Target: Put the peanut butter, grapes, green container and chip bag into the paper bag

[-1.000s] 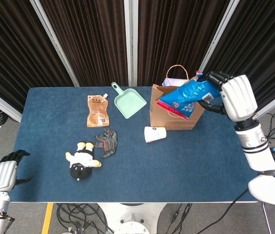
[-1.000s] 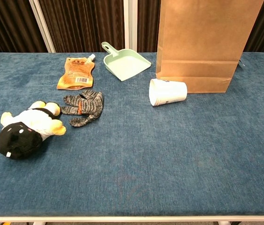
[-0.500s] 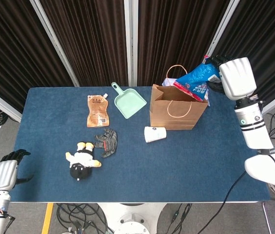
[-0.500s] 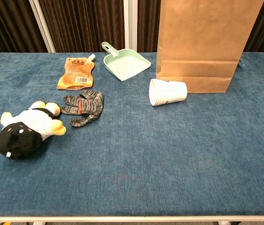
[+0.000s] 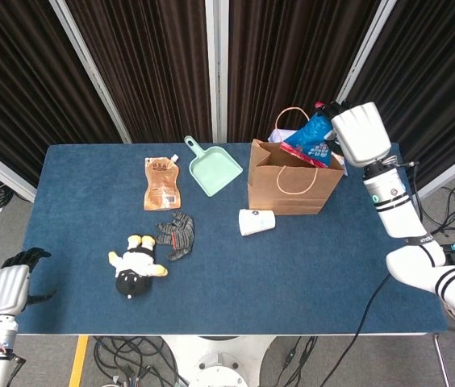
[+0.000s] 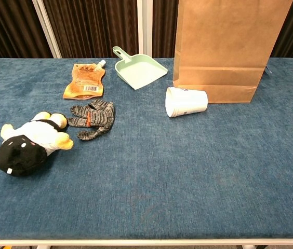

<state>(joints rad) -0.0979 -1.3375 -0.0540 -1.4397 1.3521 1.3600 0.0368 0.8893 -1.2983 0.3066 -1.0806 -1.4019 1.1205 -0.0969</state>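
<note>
Blue cloth covers the table [image 5: 308,274], and nothing on its left and middle has been shifted over the last second. Off the near left corner the left hand [image 5: 7,289] is parked just above table level, its dark fingers [image 5: 24,258] curled with nothing seen in them. Further right lie a plush toy [image 6: 26,143], a grey glove [image 6: 93,119], an orange pouch [image 6: 85,80], a green dustpan [image 6: 139,69] and a paper cup [image 6: 186,101] tipped on its side; all are found exactly where they were a second ago. The cup lies just in front of the paper bag [image 6: 228,46], which stands upright with its mouth open.

The change is confined to the right. A second ago the chip bag [image 5: 310,137] was held high over the paper bag; half a second ago it had been moved above the far right corner of the opening. Now it is held tilted over the mouth, its lower end dipping at the rim, and it is clasped from the right by the right hand [image 5: 360,134], whose fingers are closed on its upper end.

Judged from this, the chip bag is lined up for release and is about to be dropped in. No peanut butter, grapes or green container can be seen on the table, so they are probably already inside, though the paper bag's interior is not visible enough to confirm.
</note>
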